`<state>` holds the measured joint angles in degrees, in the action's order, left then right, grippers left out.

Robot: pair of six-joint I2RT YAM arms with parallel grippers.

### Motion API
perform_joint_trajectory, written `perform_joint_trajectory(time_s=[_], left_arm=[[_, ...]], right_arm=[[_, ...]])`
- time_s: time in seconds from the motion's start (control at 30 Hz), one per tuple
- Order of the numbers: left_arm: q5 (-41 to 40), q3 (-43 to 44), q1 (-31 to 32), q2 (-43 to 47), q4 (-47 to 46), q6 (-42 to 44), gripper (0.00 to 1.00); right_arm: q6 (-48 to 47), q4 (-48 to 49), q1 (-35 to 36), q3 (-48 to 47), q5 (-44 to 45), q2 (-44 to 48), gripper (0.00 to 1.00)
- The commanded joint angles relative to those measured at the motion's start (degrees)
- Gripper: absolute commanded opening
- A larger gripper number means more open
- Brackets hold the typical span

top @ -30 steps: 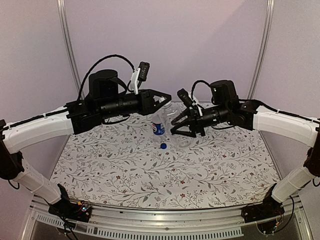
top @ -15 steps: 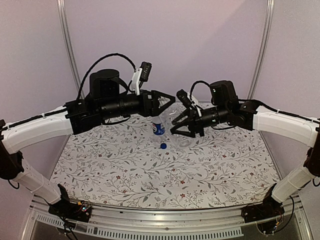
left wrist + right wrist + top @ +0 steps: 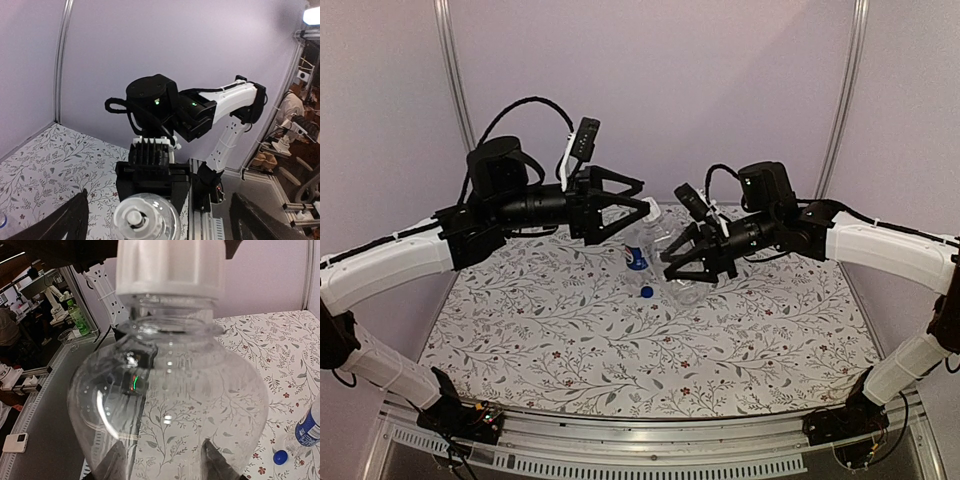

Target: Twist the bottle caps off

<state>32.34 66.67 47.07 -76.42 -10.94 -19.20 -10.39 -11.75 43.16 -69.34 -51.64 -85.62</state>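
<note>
The shorter clear bottle [image 3: 170, 390] is held off the table with my right gripper [image 3: 165, 460] shut on its body; both fingers show through the plastic. Its whitish cap [image 3: 170, 265] sits on the neck and points toward my left gripper [image 3: 638, 205]. That gripper is open, its fingers [image 3: 65, 220] spread wide to either side of the cap [image 3: 134, 217] and not touching it. The taller bottle [image 3: 637, 255], with a blue-and-white label, stands on the table without a cap. Its blue cap [image 3: 646, 292] lies loose just in front of it.
The table carries a floral-patterned cloth [image 3: 620, 350]. Purple walls with metal corner posts [image 3: 455, 90] close in the back. Both arms meet over the far middle of the table, above the labelled bottle [image 3: 307, 430] and the blue cap [image 3: 280, 456].
My left gripper has gone from shut on the whitish cap to wide open and has drawn back a little to the left. The right gripper and clear bottle have hardly moved.
</note>
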Motion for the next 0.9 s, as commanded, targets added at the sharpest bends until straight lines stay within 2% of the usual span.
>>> perform_joint_trajectory(time_s=[0.0,0.17,0.37,0.63,0.87], left_arm=[[11.23,0.04,-1.07,-1.11,-6.02,4.16,0.98],[21.79,0.09,-1.79,-4.19,-15.04,1.14,0.98],[25.39,2.66,-1.77,-8.18,-17.52,-1.41,0.95],[28.21,2.24,-1.79,-10.33,-20.89,-4.25,0.7],[28.05,2.22,-1.73,-11.45,-22.29,-5.71,0.56]], right_arm=[[-1.53,-0.16,0.01,-0.62,-10.76,0.07,0.47],[-1.72,-0.12,0.09,-0.88,-15.58,-0.09,0.47],[-1.94,-0.6,0.26,-0.74,-15.64,0.36,0.47],[-2.13,-0.57,0.26,-0.6,-15.08,0.31,0.47],[-2.1,-0.86,0.26,-0.68,-14.61,0.19,0.47]])
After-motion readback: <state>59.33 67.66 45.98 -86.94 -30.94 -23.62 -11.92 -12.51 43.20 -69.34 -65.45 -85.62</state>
